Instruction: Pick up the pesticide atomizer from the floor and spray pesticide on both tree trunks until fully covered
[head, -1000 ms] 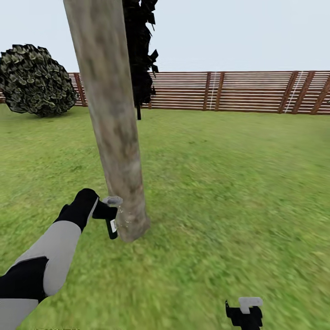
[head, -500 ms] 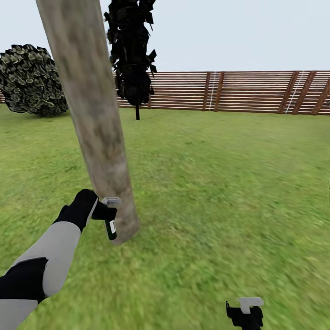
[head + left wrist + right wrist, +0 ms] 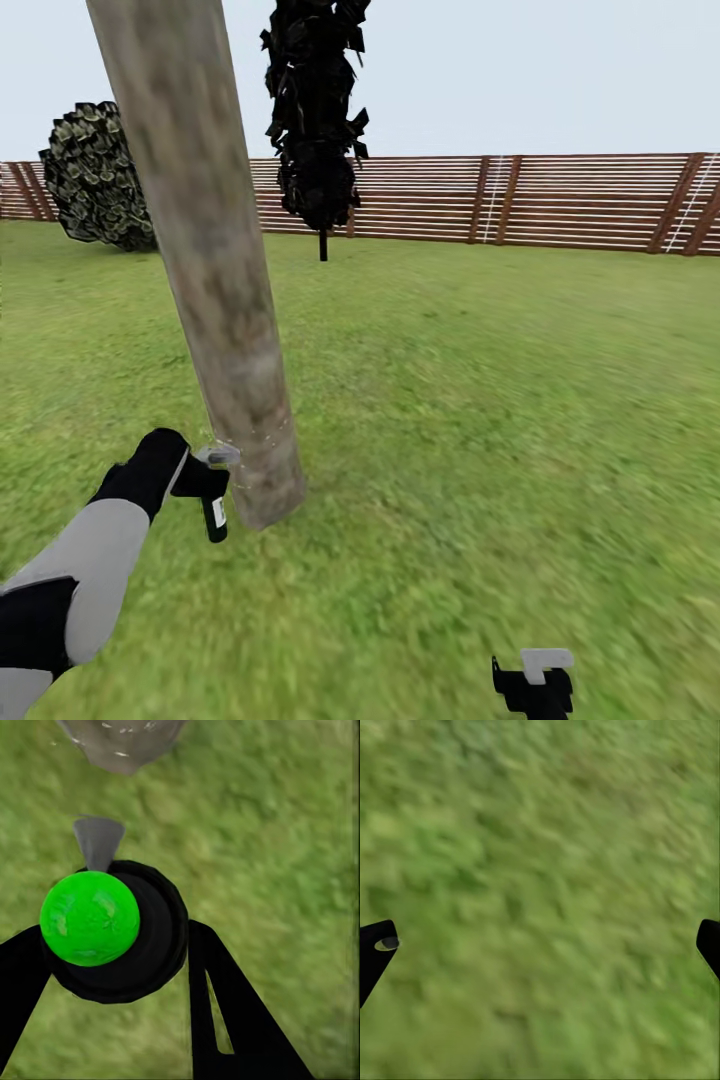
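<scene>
Now, open lawn is stretching wide to the right, all the way to the slat fence, while the tree trunk is crowding the left side, leaning slightly and cut off at the top. The left gripper is clamping the atomizer just beside the trunk's base, bottle hanging lengthwise downward, grey nozzle pointing at the bark. Tiny whitish specks are showing faintly against the trunk. The right gripper is hanging spread wide over grass, holding nothing. A dark narrow tree and a round bush are standing by the fence.
</scene>
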Robot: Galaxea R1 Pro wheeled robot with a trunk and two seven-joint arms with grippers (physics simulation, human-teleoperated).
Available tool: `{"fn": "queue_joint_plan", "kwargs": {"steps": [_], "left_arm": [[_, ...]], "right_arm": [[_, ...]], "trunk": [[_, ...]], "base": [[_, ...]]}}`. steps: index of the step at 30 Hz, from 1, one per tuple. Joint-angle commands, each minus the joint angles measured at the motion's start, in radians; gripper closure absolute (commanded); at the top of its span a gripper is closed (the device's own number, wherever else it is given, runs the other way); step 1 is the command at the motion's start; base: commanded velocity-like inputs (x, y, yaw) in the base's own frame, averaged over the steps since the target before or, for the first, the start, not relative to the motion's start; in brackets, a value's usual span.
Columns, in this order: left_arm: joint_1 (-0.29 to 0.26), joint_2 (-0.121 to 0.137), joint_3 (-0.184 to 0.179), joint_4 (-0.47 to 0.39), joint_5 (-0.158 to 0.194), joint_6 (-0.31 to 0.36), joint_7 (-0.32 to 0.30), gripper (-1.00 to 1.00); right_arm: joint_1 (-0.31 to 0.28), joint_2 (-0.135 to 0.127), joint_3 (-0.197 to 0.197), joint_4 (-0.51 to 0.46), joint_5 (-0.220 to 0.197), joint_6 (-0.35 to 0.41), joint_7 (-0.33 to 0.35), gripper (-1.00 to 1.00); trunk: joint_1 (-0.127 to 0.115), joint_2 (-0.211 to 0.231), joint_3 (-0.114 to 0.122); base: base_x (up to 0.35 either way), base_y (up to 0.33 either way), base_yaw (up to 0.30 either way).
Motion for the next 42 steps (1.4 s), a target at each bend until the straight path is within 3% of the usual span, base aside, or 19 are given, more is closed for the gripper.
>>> {"fn": "queue_joint_plan", "kwargs": {"steps": [1, 5, 8, 12, 29, 32, 42], "left_arm": [[0.005, -0.012, 0.005, 0.000, -0.016, 0.000, -0.009, 1.00], [0.011, -0.041, 0.006, 0.003, -0.018, -0.001, -0.004, 1.00], [0.045, -0.037, 0.010, 0.003, -0.017, -0.003, 0.067, 1.00], [0.089, -0.040, 0.007, -0.005, -0.013, -0.004, 0.103, 1.00], [0.102, -0.055, 0.018, -0.012, -0.002, -0.010, 0.102, 1.00], [0.102, -0.064, 0.017, -0.011, 0.027, -0.011, 0.104, 1.00], [0.122, -0.052, 0.015, -0.001, 0.024, -0.016, 0.111, 1.00]], "right_arm": [[0.000, 0.000, 0.009, 0.000, -0.010, -0.003, -0.001, -1.00], [0.000, 0.000, 0.009, 0.000, -0.010, -0.003, -0.001, -1.00], [0.000, 0.000, 0.009, 0.000, -0.010, -0.003, -0.001, -1.00], [0.000, 0.000, 0.009, 0.000, -0.010, -0.003, 0.000, -1.00], [0.000, 0.001, 0.009, 0.000, -0.010, -0.003, -0.001, -1.00], [0.000, 0.001, 0.009, 0.000, -0.010, -0.003, -0.001, -1.00], [0.000, 0.003, 0.009, 0.000, -0.010, -0.002, -0.001, -1.00]], "trunk": [[0.000, 0.000, -0.001], [0.000, 0.000, -0.001], [0.000, 0.000, -0.001], [0.000, 0.000, -0.001], [0.000, 0.000, -0.001], [0.000, 0.000, -0.001], [0.000, 0.000, -0.001]], "base": [[0.038, -0.039, 0.018], [0.010, -0.010, 0.005], [0.001, -0.001, 0.000], [0.000, 0.000, 0.000], [0.021, -0.205, 0.031], [0.083, -0.271, 0.270], [0.168, -0.225, 0.082]]}}
